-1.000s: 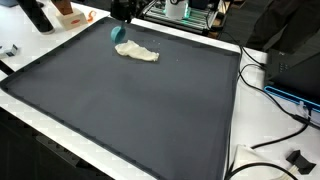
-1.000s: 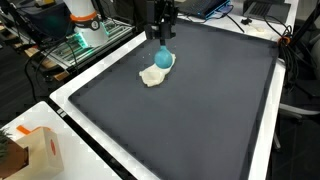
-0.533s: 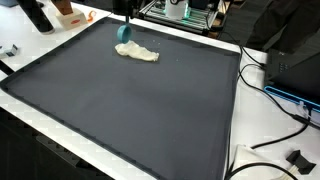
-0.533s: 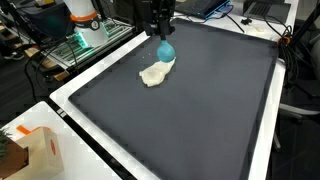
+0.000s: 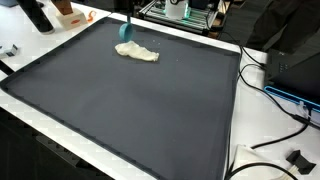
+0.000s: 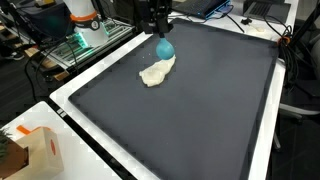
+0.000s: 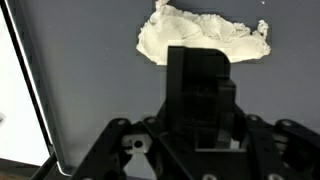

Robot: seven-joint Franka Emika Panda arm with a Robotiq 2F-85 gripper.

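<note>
Hand (image 6: 160, 32) closed on teal spoon (image 6: 164, 47), which hangs between its fingertips, clear of the table (image 6: 200, 110).
Spoon looks light, likely best pinched by its handle; white cloth (image 6: 156, 72) lies just below the hand.

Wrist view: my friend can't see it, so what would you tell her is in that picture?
A black gripper fills the lower middle, looking down at a dark grey mat. Beyond it, at the top, lies a crumpled cream-white cloth. The teal object it holds in the exterior views is hidden here.
</note>
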